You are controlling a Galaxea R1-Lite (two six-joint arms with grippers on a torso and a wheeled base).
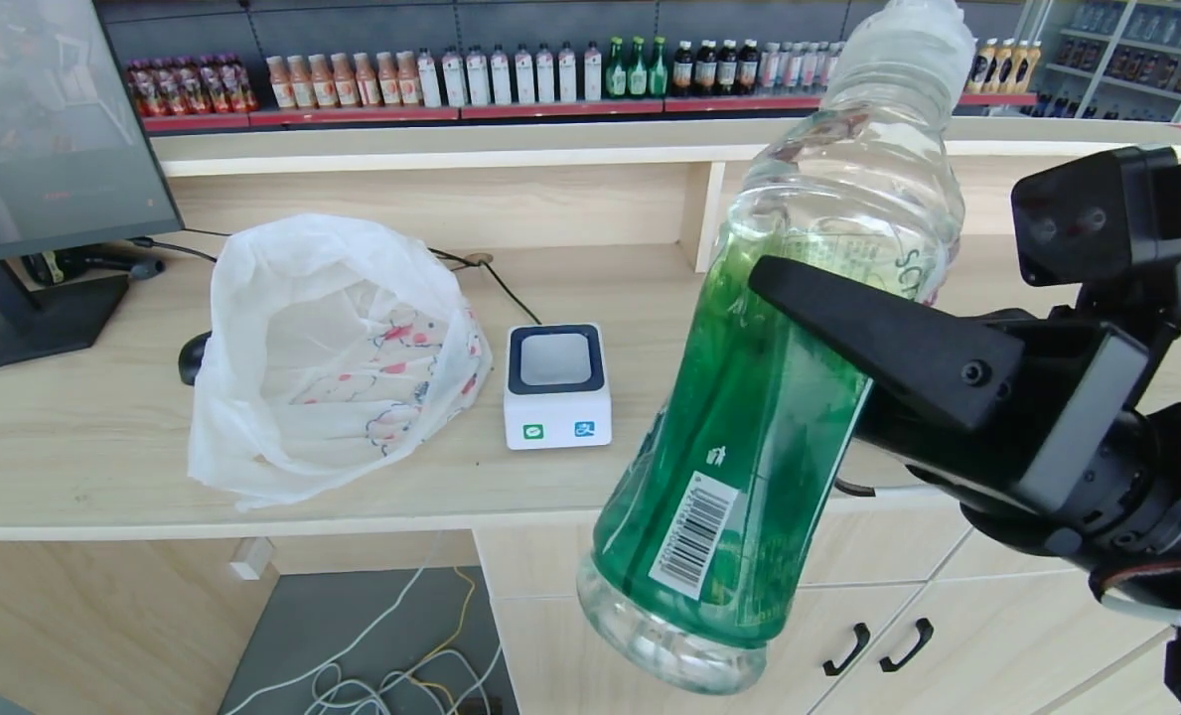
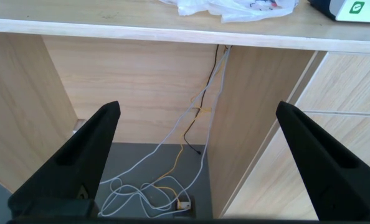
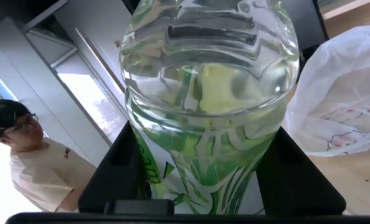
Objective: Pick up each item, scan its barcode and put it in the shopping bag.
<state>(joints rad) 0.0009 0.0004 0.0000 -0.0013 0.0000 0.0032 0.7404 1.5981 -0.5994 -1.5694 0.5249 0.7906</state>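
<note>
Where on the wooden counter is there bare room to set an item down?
Bare: the front-left stretch of the light wooden counter between the black monitor stand and the white plastic shopping bag; also right of the white square scanner, until the held green-labelled clear bottle blocks sight. Crowded: beside and behind the bag, with a black mouse and cables.

There is one bottle (image 1: 719, 467), and it has one barcode (image 1: 694, 533). There is one shopping bag (image 1: 332, 357). There is one small white scanner box (image 1: 556, 389). There is one big screen (image 1: 54, 119). There are two black handles (image 1: 846, 650) side by side. There are two grippers, the left gripper (image 2: 197, 107) and the right gripper (image 3: 203, 155). On the far shelf (image 1: 352, 115) stands a long row of drinks (image 1: 511, 74). They look small back there, so I think there are more than thirty. Three of them are green.
</note>
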